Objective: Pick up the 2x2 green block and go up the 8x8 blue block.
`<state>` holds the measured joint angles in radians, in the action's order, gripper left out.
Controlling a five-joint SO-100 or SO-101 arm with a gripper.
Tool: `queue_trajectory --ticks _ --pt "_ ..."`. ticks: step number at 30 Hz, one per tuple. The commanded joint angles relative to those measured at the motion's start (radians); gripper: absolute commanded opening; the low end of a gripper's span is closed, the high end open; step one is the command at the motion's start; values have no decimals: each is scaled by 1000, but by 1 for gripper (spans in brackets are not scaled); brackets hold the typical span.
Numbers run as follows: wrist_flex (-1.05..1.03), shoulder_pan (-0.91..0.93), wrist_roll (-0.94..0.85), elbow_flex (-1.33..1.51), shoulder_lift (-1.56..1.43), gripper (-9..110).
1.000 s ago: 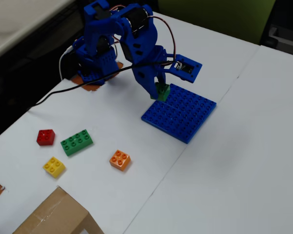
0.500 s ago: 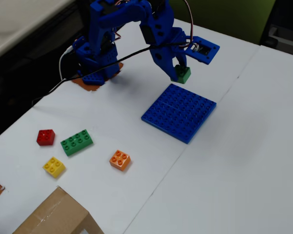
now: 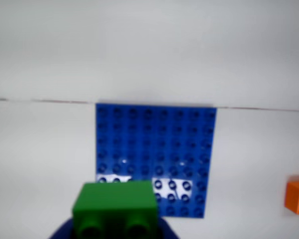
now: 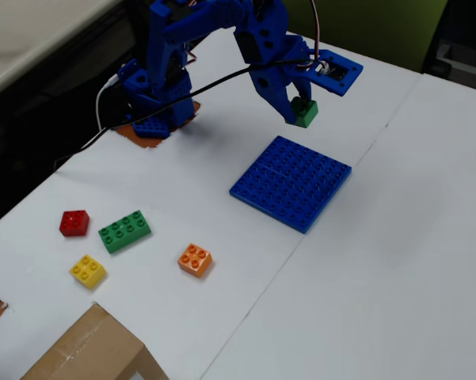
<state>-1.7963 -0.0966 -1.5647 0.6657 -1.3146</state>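
Green plastic fills the near edge of the wrist view: the 2x2 green block [image 3: 115, 208] sits clamped in the jaws [image 4: 301, 111], carried off the white bench [image 4: 396, 261]. In the fixed view the block hangs in the air above the bench, just past the far edge of the 8x8 blue block [image 4: 291, 182], not touching it. The baseplate lies flat with nothing on it, its studs all bare.

Picking up looks done; the step in hand appears to be carrying the brick over the plate. The next move likely calls for bringing the arm toward the near side until the brick is above the studs, then lowering it squarely so its underside meets the grid without tilting.

Well apart on the near left lie an orange brick [image 4: 195, 260], a long green brick [image 4: 124, 231], a red brick [image 4: 74, 223] and a yellow brick [image 4: 88, 271], none in the path.
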Motion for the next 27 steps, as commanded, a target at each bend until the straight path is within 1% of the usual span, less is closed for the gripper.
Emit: queue_trajectory --ticks 1,13,19,27 --pt "-34 -6 -11 -26 -25 6" --pt "-37 48 -124 -11 -41 6" --pt "-35 44 -64 3 -46 6" --pt "-35 74 -72 11 -46 6"
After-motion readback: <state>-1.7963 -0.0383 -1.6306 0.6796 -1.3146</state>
